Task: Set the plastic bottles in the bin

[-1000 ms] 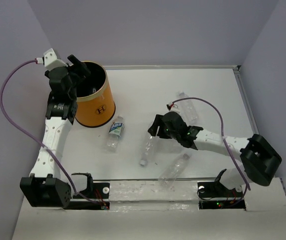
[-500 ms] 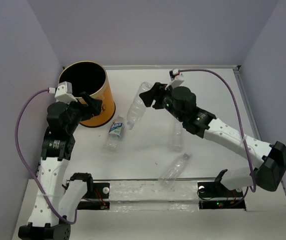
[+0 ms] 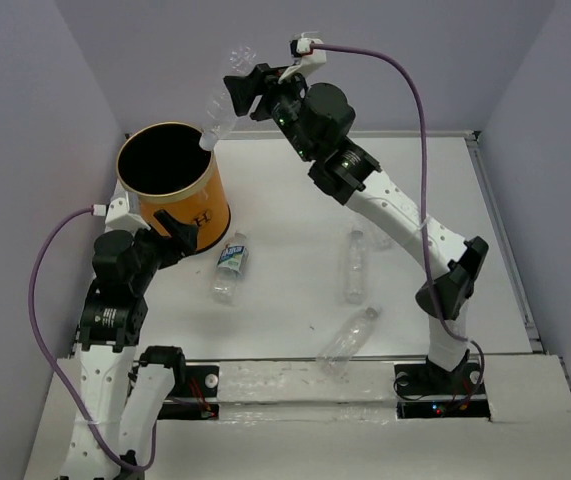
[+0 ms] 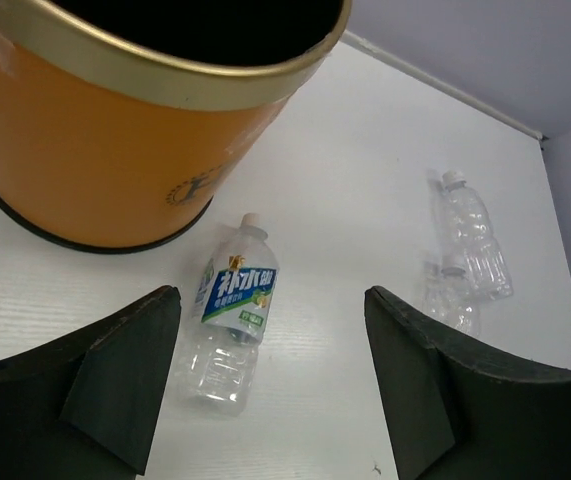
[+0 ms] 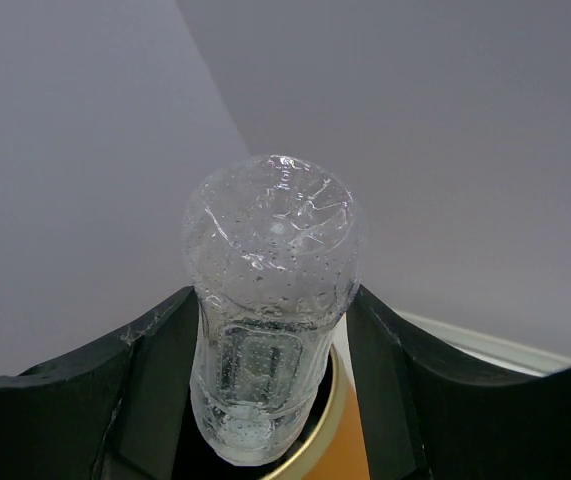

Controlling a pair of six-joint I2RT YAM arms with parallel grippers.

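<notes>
Fingers of your right arm (image 5: 155, 390) pinch a clear bottle (image 5: 270, 300) above the bin (image 3: 210, 205).
The clear bottle sits between those fingers, cap end down over the rim. I'd nudge it further over the black opening before you release, or it may clip the edge. Your left fingers (image 4: 115, 390) stand apart, empty; a labelled bottle (image 4: 235, 310) lies on the tabletop (image 4: 365, 200) between and just beyond them.

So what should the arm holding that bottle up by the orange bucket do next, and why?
Probably carry the clear bottle slightly further over the bin before letting go. The right gripper holds it tilted, with its lower end only just at the pale rim, so a drop here might clip the edge.
</notes>
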